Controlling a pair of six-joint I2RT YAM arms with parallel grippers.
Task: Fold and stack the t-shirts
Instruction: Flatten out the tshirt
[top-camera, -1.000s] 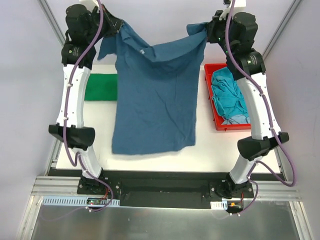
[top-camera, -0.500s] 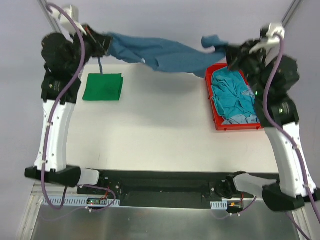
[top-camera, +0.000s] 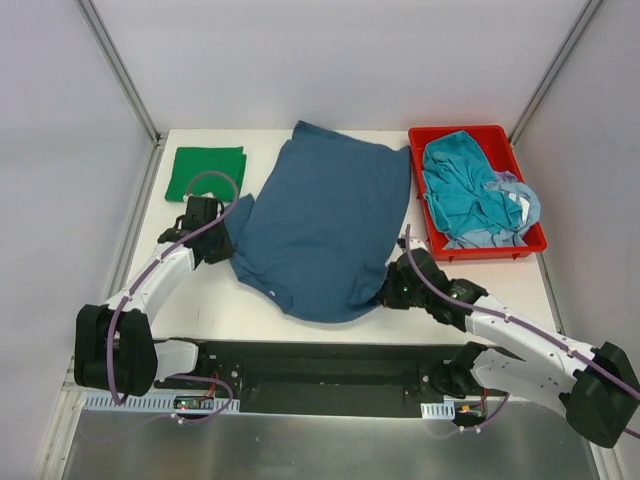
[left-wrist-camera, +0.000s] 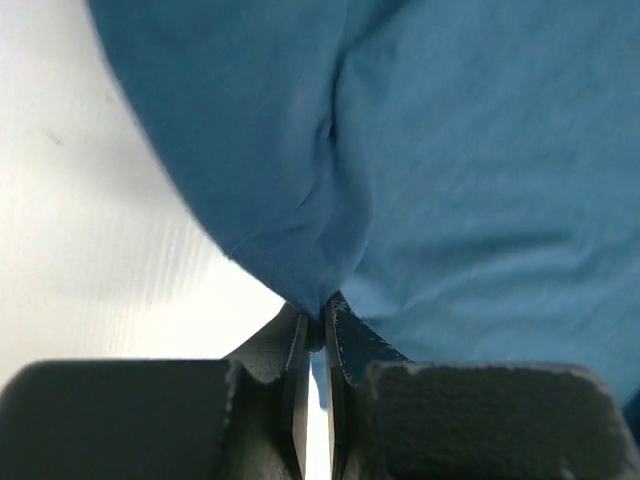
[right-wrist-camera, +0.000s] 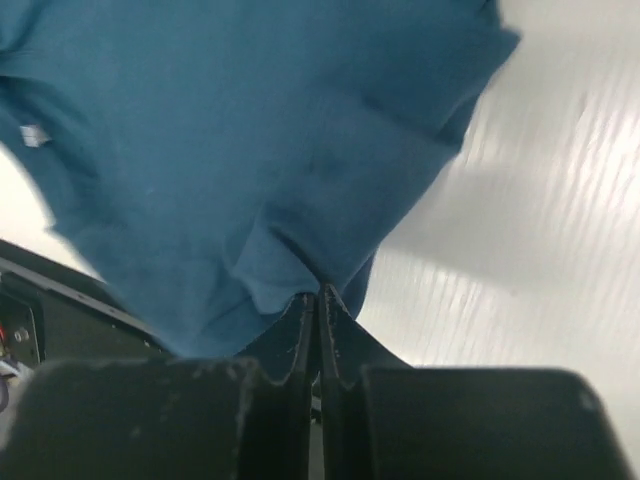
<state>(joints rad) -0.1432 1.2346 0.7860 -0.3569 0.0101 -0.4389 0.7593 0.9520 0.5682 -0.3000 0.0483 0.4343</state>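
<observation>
A dark blue t-shirt (top-camera: 325, 225) lies spread flat on the white table (top-camera: 215, 295), hem toward the back. My left gripper (top-camera: 226, 233) is shut on its left sleeve edge; the left wrist view shows the cloth (left-wrist-camera: 400, 180) pinched between the closed fingers (left-wrist-camera: 345, 335). My right gripper (top-camera: 386, 295) is shut on the shirt's near right corner; the right wrist view shows the fabric (right-wrist-camera: 250, 150) clamped at the fingertips (right-wrist-camera: 300, 315). A folded bright green t-shirt (top-camera: 205, 172) lies at the back left. Teal (top-camera: 462, 185) and pale blue (top-camera: 515, 205) t-shirts lie crumpled in the red bin.
The red bin (top-camera: 481, 254) stands at the back right of the table. Metal frame posts (top-camera: 115, 65) rise at the back corners. A black base strip (top-camera: 320, 365) runs along the near edge.
Both arms swung the blue shirt from hanging high at the back down and toward me. It now lies spread flat on the table, still gripped at both near corners.
</observation>
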